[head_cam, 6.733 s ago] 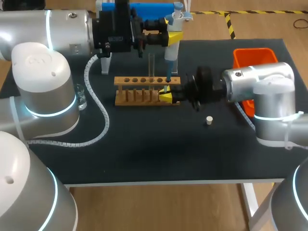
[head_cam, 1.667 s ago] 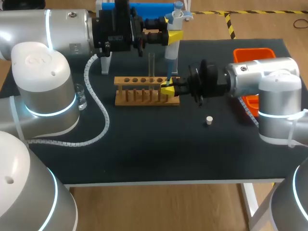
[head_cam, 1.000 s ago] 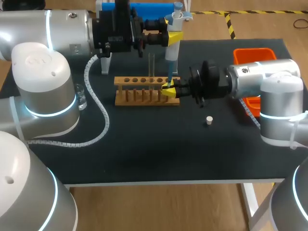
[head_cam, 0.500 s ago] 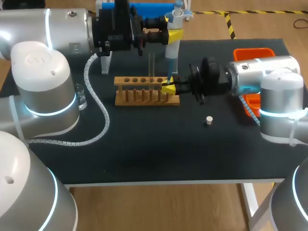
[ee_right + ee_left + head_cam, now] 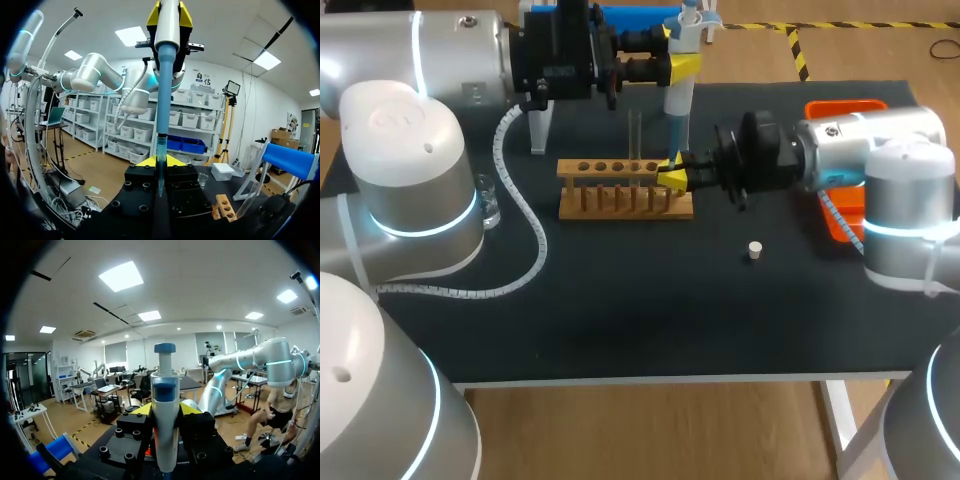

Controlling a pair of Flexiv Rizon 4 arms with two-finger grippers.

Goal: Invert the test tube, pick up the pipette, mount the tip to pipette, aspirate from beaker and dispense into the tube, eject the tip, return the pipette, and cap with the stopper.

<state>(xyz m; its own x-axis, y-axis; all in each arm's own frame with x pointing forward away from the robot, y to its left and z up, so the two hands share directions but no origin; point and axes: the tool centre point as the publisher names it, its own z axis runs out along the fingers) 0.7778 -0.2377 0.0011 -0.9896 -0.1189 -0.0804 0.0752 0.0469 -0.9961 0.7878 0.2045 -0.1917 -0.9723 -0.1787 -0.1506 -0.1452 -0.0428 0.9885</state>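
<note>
Left gripper, upper middle of frame, clamped on pipette, held upright. Right gripper pinched on blue pipette tip at wooden rack's right end. Test tube upright in rack. White stopper lies lower right of rack.

A lab bench, shown by a wooden test-tube rack, pipette and glass beaker on a black table.
</note>
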